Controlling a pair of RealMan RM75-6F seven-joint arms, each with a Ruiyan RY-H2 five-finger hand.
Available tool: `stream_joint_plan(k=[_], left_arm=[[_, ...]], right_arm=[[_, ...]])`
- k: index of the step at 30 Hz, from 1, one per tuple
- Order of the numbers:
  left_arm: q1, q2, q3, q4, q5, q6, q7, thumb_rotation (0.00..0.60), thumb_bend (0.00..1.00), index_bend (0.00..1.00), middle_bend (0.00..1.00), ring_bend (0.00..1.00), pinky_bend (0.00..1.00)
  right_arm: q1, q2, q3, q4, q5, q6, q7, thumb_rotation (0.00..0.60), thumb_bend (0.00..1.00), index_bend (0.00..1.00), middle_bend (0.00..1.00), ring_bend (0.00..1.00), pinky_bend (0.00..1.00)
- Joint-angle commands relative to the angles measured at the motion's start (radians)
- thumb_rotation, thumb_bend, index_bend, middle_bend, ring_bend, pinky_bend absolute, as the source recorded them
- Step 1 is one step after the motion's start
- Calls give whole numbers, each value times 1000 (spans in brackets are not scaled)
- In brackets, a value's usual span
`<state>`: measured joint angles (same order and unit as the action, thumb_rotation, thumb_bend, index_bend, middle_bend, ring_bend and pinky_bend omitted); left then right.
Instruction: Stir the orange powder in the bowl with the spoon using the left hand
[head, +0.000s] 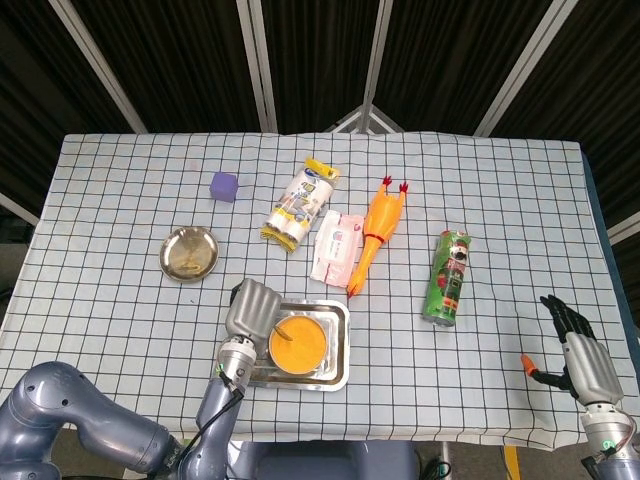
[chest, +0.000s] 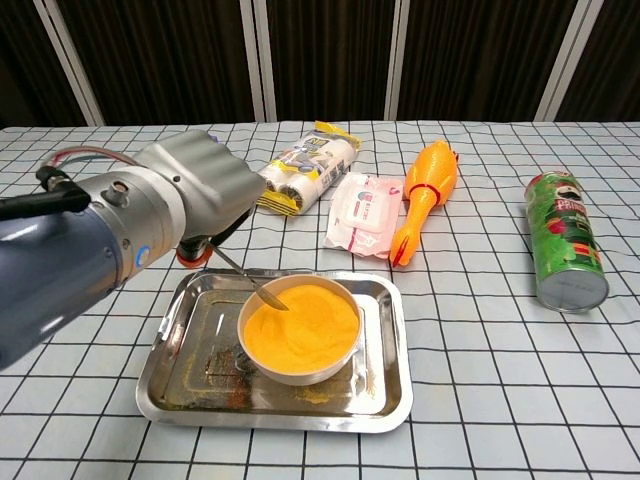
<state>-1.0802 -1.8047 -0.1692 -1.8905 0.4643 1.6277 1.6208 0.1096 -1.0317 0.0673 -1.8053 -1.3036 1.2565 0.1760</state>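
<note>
A white bowl full of orange powder sits in a steel tray near the table's front edge. My left hand hovers at the tray's left side and holds a metal spoon. The spoon slants down to the right, its tip just left of the powder's middle. My right hand hangs off the table's right front corner, fingers spread, holding nothing; the chest view does not show it.
Behind the tray lie a wet-wipes pack, a rubber chicken and a yellow-white packet. A green chip can lies at the right. A small steel dish and a purple cube are at the left.
</note>
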Motion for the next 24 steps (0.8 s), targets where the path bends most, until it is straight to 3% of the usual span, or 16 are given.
stream_joint_plan(k=[1,12,24], left_arm=[[3,8,4,11,37,-2,-50,600,802,810,1000,998,990],[105,96,77,131,225,-8,-291,600,790,803,1000,995,990],[222,196,86,397,217,-192,-568,600,747,787,1000,983,989]], right_arm=[[-1,1,0,-1,1,1,1,600,370,0,0,0,0],[-3,4,-1,0,1,3,3,600,369,0,0,0,0],[-2,7,2,-10,20,-7,5,600,369,0,0,0,0]])
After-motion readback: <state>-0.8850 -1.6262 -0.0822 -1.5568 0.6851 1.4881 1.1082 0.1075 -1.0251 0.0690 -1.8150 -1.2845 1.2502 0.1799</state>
